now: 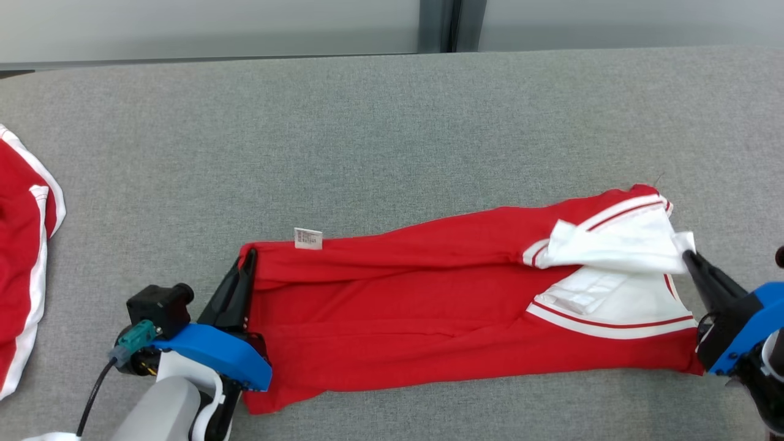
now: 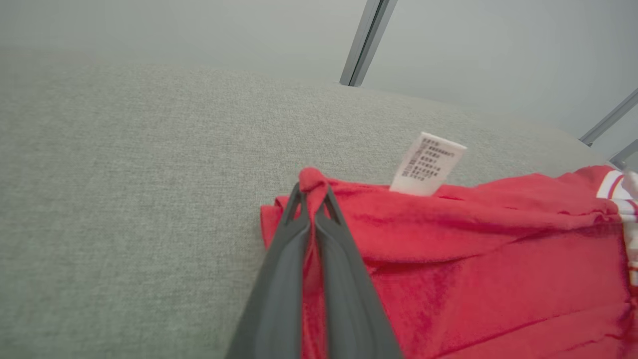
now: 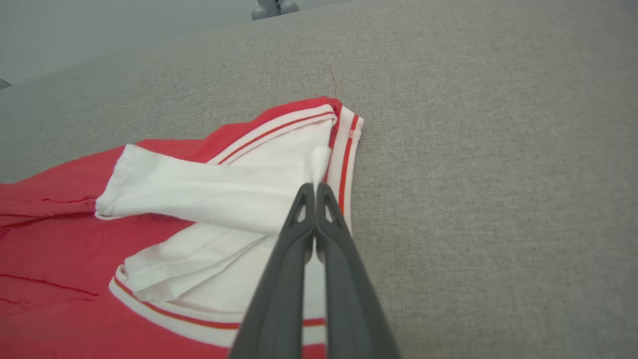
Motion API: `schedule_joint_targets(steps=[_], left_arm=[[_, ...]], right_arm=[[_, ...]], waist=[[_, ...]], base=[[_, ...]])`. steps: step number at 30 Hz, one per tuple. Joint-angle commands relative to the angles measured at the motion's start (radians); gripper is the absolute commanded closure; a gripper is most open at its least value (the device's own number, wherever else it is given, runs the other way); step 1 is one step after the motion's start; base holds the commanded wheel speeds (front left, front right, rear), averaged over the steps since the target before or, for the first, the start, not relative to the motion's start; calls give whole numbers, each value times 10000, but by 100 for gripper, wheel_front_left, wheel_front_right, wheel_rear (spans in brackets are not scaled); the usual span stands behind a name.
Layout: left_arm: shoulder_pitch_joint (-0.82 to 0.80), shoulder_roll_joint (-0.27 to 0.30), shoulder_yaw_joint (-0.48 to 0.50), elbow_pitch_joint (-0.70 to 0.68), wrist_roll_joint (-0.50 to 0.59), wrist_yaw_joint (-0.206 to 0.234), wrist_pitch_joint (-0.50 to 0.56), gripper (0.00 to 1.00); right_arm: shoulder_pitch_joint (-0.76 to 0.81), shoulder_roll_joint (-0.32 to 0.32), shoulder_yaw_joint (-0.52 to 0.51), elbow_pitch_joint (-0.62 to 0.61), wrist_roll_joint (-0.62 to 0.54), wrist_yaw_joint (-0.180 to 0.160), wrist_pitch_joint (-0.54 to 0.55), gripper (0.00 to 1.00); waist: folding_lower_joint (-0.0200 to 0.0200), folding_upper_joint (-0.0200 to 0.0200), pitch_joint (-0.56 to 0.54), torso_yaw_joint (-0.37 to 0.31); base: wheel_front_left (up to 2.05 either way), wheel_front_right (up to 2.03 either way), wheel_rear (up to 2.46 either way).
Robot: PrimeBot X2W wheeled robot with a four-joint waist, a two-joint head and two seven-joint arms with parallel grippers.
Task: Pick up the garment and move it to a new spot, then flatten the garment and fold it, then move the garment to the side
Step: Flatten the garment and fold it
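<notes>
Because a fold comes out straight only when the cloth is taut, I hold the garment at its two ends. It lies stretched as a long red band across the near middle of the grey table. My left gripper is clenched on a small tuft of red cloth at the far corner of the left end, just beside the white label that sticks out from the back edge. My right gripper is pinched tight on the white sleeve at the right end, where the striped trim shows. I judge that gripping both ends lets me carry one long edge over the other, as a lengthwise fold needs. The sleeve is bunched and lies across the red, so it may need tucking to leave the shape flat. A second garment rests at the table's left edge, well apart, so nothing crowds my work.
</notes>
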Motion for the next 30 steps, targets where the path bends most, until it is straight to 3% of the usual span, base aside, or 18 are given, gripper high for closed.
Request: schedule_joint_targets(steps=[1,4,5,6,7,8,14,22,30], left_arm=[[109,-21,64,52,-7,52,-51,100],[246,-160,157,171,-70,152,-107,100],[302,-209,141,219,-112,153,-95,92],[316,-230,134,248,-106,160,-95,60],[298,-244,142,252,-88,180,-104,20],[310,-268,180,266,-101,222,-117,0],[498,-422,757,-25,131,510,-186,0],[829,-573,2126,-1379,1649,527,-180,0],[404,-463,2460,-1378,2547,335,-182,0]], right_arm=[[232,151,-66,-122,6,1,48,100],[559,373,-141,-328,-72,1,173,100],[654,446,-172,-372,-89,1,205,75],[752,534,-218,-401,-133,1,265,0],[825,591,-258,-474,-193,1,273,0],[895,642,-295,-550,-233,1,292,0],[1575,751,-479,-945,-341,1,775,0],[1634,993,-987,-1305,-938,1,440,0],[312,1404,-1305,118,-1698,1,542,0]], waist=[[1,0,-30,-1],[1,0,-96,-18],[1,0,-113,-23],[1,0,-133,-22],[1,0,-154,-14],[1,0,-180,-2],[1,0,-460,136],[1,0,-833,217],[1,0,-829,133]], base=[[0,0,0],[0,0,0],[0,0,0],[0,0,0],[0,0,0],[0,0,0],[0,0,0],[0,0,0],[0,0,0]])
